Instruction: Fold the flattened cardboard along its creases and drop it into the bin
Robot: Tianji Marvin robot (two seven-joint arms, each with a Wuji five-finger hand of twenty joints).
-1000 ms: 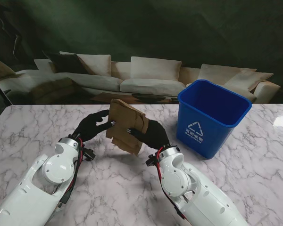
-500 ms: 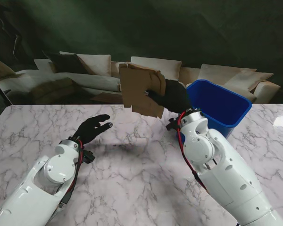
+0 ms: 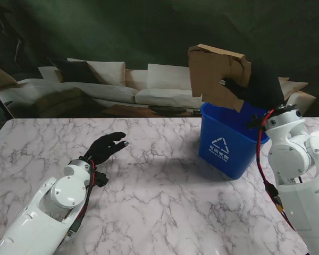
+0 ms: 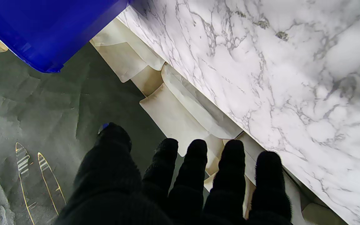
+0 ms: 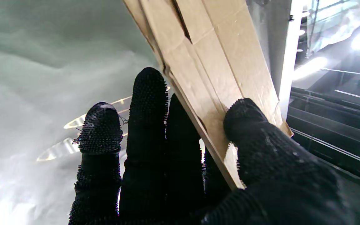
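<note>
Now I am pinching the folded brown cardboard sheet (image 3: 217, 75) in my black-gloved right hand (image 3: 261, 85), thumb against fingers; its layered, creased panels are standing tilted in the upper right of the frame, over the blue plastic bin (image 3: 235, 139). My left hand (image 3: 105, 147) is hovering empty, fingers apart, over the white marble table (image 3: 159, 212).

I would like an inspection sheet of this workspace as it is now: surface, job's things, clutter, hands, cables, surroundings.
Surface: white marble-patterned table, no damage seen.
Job's things: folded brown cardboard held in the air above the blue plastic bin; the bin stands upright at the table's far right.
Clutter: nothing seen.
Hands: right hand shut on the cardboard, thumb against fingers; left hand open, holding nothing, near the table.
Cables: red cable along the right forearm.
Surroundings: cream sofa, dark green backdrop.
</note>
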